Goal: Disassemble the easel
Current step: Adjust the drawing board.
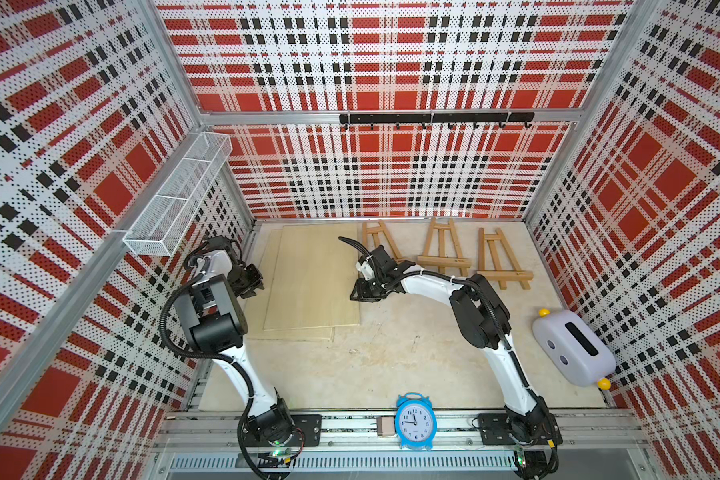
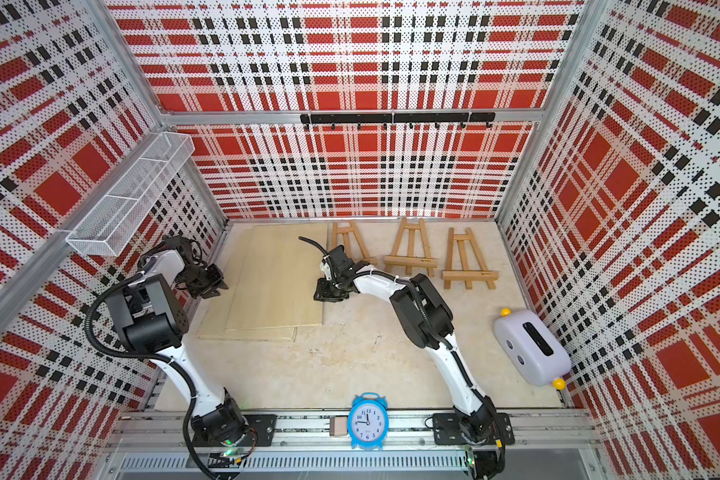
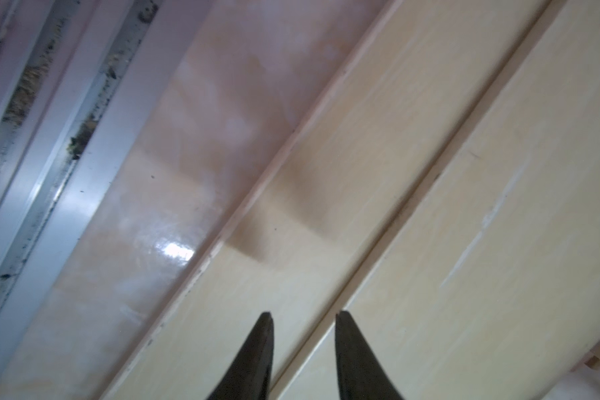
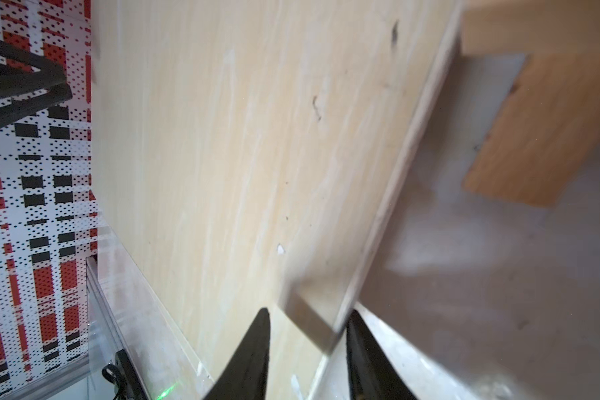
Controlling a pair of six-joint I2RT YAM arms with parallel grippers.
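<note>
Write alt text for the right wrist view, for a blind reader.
The right gripper, dark jaws apart, is at the edge of a pale wooden board. A tan easel piece lies beyond it on the table.

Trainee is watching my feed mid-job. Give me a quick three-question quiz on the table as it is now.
1. How many easels lie on the table?
2. True or false: the right gripper is holding an easel.
3. The left gripper is nearest: A) an easel, B) the stacked boards, C) only bare table.
Key: 1) three; 2) false; 3) B.
</note>
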